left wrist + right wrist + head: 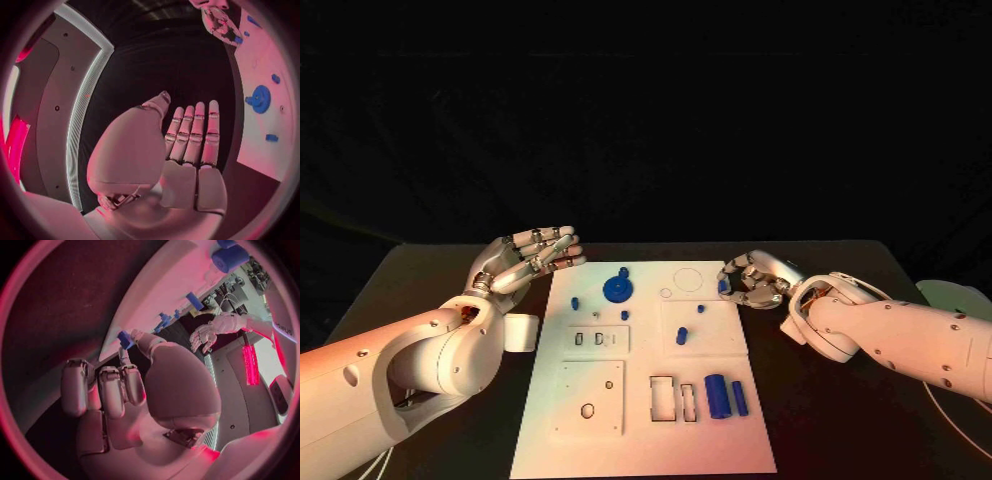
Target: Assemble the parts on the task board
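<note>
Two blue cylinders lay nearest on the board, gear at far left. R hand pinched a small blue part at board's far right edge; L hand held nothing, fingers straight & together, off board's far left. Best to keep part upright, lower slowly w/ steady pinch.

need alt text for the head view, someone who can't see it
A white task board lies on a black table between two white robot arms. The right hand pinches a small blue part at the board's right edge, while the left hand is open beside its left edge.
</note>
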Action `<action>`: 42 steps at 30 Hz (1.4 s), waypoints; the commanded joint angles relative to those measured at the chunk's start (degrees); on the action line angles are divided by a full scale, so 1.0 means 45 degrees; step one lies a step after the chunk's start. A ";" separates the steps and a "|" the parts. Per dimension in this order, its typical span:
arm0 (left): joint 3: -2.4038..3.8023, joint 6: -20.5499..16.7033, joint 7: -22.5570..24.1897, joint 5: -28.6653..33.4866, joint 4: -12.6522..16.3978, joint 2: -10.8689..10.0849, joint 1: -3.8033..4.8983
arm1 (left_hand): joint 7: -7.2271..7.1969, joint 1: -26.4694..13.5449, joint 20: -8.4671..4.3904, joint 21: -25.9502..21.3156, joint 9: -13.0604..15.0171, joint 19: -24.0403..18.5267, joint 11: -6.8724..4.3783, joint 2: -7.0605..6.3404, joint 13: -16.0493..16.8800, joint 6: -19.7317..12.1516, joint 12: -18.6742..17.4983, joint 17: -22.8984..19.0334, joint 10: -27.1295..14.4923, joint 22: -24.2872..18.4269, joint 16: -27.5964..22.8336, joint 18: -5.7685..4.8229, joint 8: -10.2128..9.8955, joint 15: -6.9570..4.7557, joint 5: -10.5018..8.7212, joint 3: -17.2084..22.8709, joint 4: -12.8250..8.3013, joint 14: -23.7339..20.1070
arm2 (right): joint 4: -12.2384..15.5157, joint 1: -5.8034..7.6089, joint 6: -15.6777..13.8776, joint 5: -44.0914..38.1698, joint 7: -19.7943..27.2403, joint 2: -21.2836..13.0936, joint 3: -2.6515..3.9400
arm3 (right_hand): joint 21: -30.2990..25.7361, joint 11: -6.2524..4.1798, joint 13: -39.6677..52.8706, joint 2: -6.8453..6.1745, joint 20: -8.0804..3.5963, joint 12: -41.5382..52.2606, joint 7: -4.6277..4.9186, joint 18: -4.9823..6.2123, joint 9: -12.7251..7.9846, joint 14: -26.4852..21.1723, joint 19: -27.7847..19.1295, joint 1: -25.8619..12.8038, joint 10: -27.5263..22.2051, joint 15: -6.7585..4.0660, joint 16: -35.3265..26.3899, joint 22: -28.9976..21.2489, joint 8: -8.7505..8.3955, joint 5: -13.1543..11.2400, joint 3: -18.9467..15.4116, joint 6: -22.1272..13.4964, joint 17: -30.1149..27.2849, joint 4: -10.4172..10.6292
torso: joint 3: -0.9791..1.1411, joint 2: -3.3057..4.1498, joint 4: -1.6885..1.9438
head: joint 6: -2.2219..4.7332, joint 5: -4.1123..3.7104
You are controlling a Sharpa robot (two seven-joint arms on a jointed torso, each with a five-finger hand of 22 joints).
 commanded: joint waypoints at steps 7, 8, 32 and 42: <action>0.0008 0.0233 0.0028 0.0006 0.0045 -0.0008 0.0009 | 0.0405 0.0000 -0.0008 -0.0037 -0.0018 0.0082 0.0047 -0.0093 -0.0003 -0.0021 -0.0066 0.0017 0.0038 -0.0020 -0.0087 0.0178 -0.0048 -0.0010 -0.0069 0.0007 -0.0064 -0.0018 | -0.0011 -0.0017 -0.0168 -0.0018 0.0193 0.0037 -0.0001 | 0.0107 -0.0336 0.1791 0.0578 -0.0205 0.0165 -0.0365 0.0016 0.0258 0.1099 0.0105 0.0002 0.0189 -0.0251 0.0012 0.1006 0.0621 -0.0058 0.0236 0.1034 0.2237 -0.0084 | 0.0010 -0.0004 0.0005 | -0.0001 -0.0015; 0.0008 0.0232 0.0027 0.0006 0.0044 -0.0009 0.0009 | 0.0405 0.0000 -0.0008 -0.0037 -0.0018 0.0082 0.0047 -0.0093 -0.0003 -0.0021 -0.0066 0.0017 0.0038 -0.0020 -0.0087 0.0178 -0.0048 -0.0010 -0.0069 0.0007 -0.0064 -0.0018 | -0.0011 -0.0018 -0.0231 -0.0010 0.0206 0.0040 -0.0001 | 0.0126 -0.0375 0.1804 0.0624 -0.0235 0.0175 -0.0408 0.0009 0.0291 0.1101 0.0122 0.0013 0.0202 -0.0285 0.0014 0.1029 0.0683 -0.0061 0.0252 0.1110 0.2246 -0.0105 | 0.0008 -0.0008 0.0006 | -0.0006 -0.0020; 0.0008 0.0238 0.0005 0.0005 -0.0002 -0.0019 0.0008 | 0.0404 0.0005 -0.0010 -0.0039 -0.0019 0.0088 0.0046 -0.0070 -0.0003 -0.0014 -0.0074 0.0021 0.0045 -0.0026 -0.0095 0.0179 -0.0049 -0.0010 -0.0067 0.0033 -0.0074 -0.0014 | 0.1642 0.0046 -0.1833 -0.0672 -0.0960 -0.0216 0.0083 | 0.0254 -0.0665 0.1883 0.1032 -0.0540 0.0221 -0.0706 -0.0041 0.0688 0.1141 0.0264 -0.0018 0.0304 -0.0571 0.0051 0.1220 0.1205 -0.0484 0.0556 0.1375 0.2390 -0.0387 | -0.0006 -0.0046 0.0002 | -0.0074 0.0104; 0.0006 0.0265 -0.0048 0.0004 -0.0099 0.0105 0.0007 | 0.0404 0.0005 -0.0010 -0.0039 -0.0019 0.0088 0.0046 -0.0070 -0.0003 -0.0014 -0.0074 0.0021 0.0045 -0.0026 -0.0095 0.0179 -0.0049 -0.0010 -0.0067 0.0033 -0.0074 -0.0014 | 0.3377 0.0576 -0.1928 -0.1619 -0.2365 0.0356 0.0109 | 0.0491 -0.0657 0.1785 0.1245 -0.0556 0.0119 -0.0692 -0.0116 0.0749 0.1149 0.0461 -0.0278 0.0242 -0.0571 0.0058 0.1473 0.1195 -0.0430 0.0650 0.1225 0.2419 -0.0224 | -0.0032 -0.0076 0.0010 | -0.0223 0.0350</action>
